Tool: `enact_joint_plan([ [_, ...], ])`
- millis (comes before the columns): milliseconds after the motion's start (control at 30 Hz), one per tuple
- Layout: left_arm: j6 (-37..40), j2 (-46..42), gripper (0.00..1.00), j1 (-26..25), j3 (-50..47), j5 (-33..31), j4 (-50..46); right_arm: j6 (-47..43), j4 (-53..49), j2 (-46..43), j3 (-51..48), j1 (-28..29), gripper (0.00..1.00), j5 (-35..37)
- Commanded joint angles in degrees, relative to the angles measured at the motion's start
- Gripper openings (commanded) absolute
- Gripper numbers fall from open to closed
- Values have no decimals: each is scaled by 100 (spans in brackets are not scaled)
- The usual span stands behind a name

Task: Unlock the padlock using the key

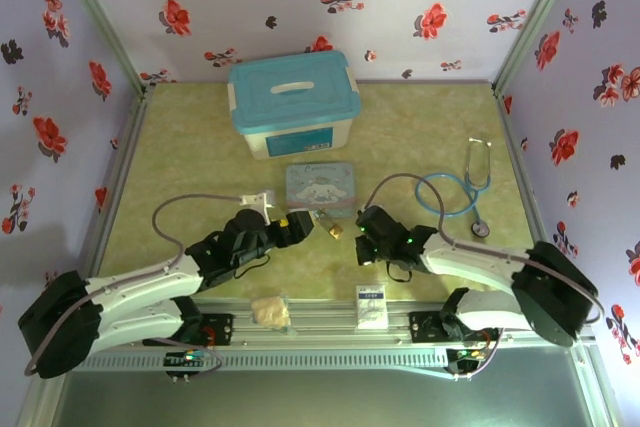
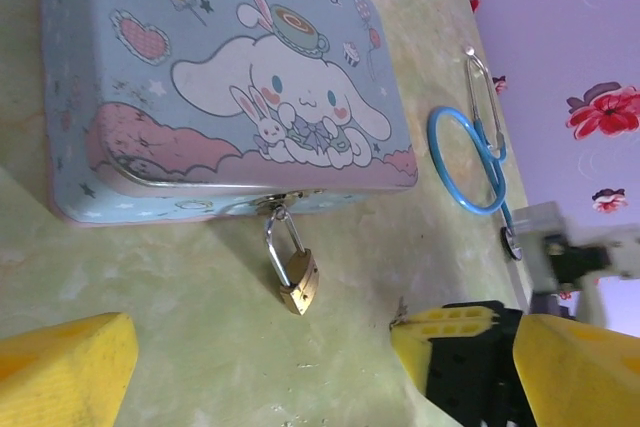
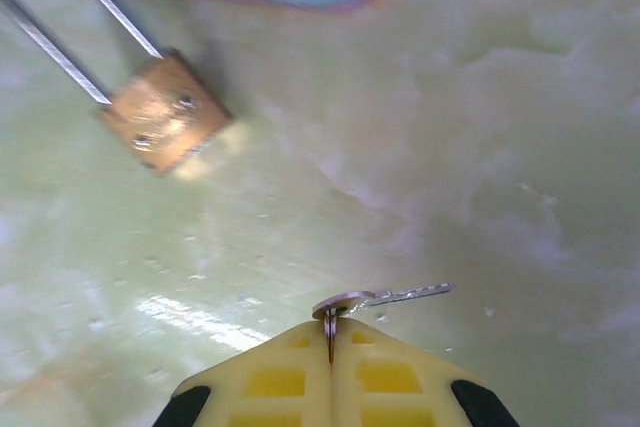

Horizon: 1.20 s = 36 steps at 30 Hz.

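Found right gripper [image 3: 330,335] pressed fully closed on the bow of the key [image 3: 385,296], blade poking out level toward frame right in the right wrist view. Logged the padlock [image 3: 160,125] up and left of those fingertips, near but apart, blade pointing away from it. Judged padlock's long axis diagonal: shackle to upper left, bottom of body to lower right, turned roughly back toward the gripper; keyhole not made out. Noted left gripper [image 2: 315,372] spread wide, holding nothing, padlock lying just beyond its gap. Judged from the top view both arms about equally near, flanking it. Traced shackle through the hasp of the blue tin [image 2: 230,77], lid down, contents hidden. Farther back, recorded a lidded storage box [image 1: 292,102], contents unseen.
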Motion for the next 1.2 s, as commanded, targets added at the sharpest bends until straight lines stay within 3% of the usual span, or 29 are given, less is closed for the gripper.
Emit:
enact_joint_plan([
  [0,-150,360,95,-167,248,-90,426,-389,147,-417,-143,0,0,-371],
  [167,-420,931,91,-328,489,-37,688,-736,-184,-992,-132,-18,0,-750],
  [333,-1498,1233,84,-535,361,87,1970,-949,-140,-1802,-145,-15,0,-1526],
  [433,-1543,1174,83,-692,589,51,1918,-928,465,-2280,-401,-17,0,-2104],
  [633,-1513,1198,79,-720,817,223,1612,-1115,817,-2393,-340,64,0,-2522],
  [967,-1363,1443,68,-772,992,912,1435,-1564,524,-1863,160,460,0,-2131],
  [1167,-1370,1415,41,-803,738,922,1325,-1552,669,-1788,155,543,0,-1746],
])
